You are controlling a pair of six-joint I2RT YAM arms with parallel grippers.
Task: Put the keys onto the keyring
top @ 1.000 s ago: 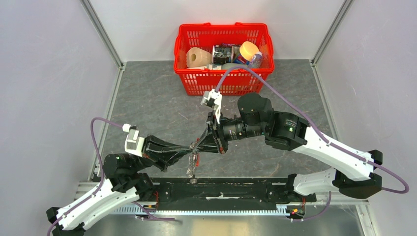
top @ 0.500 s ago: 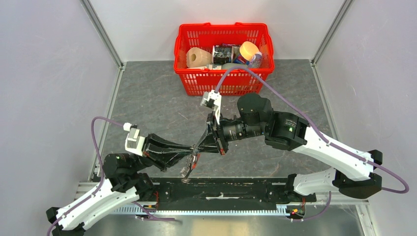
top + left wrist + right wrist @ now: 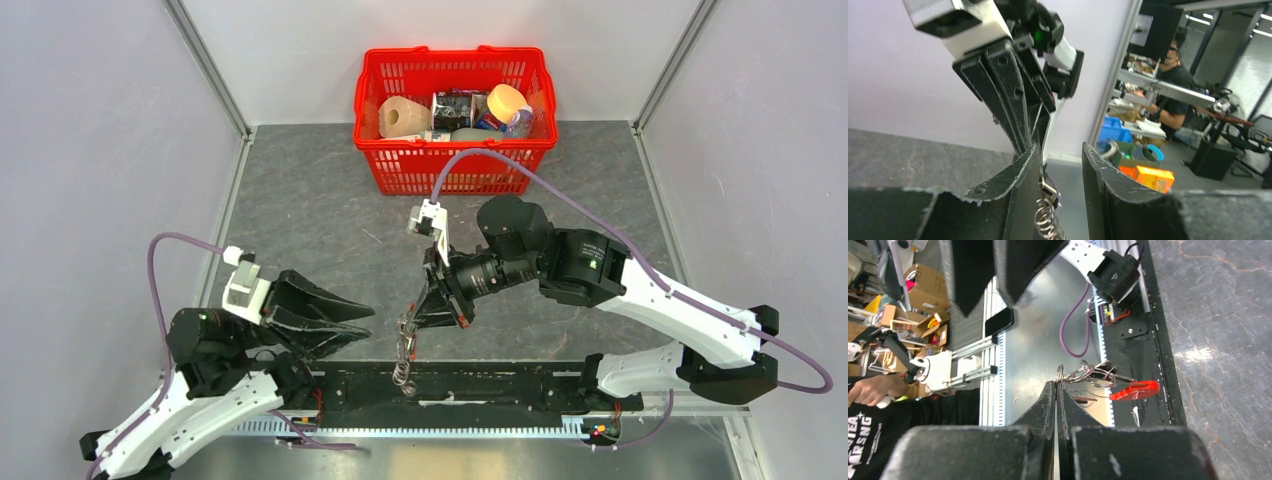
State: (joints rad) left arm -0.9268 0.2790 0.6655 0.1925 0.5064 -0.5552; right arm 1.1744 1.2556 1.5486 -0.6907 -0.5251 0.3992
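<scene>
My right gripper is shut on a silvery ring of the keyring, which hangs below it over the black base rail. In the right wrist view the jaws pinch one ring of the silvery cluster, and the red strap sticks out to the right. My left gripper is open and empty, a little to the left of the bunch. In the left wrist view the rings hang just beyond its left finger. I cannot pick out the tiny black-headed key on its own.
A red basket holding a paper roll, a jar and packets stands at the back centre. The black base rail runs along the near edge. Grey walls with metal posts close in both sides.
My left gripper has let go of the bunch, opened and drawn back to the left. My right gripper has tilted down slightly, and the keyring now hangs from it alone.
</scene>
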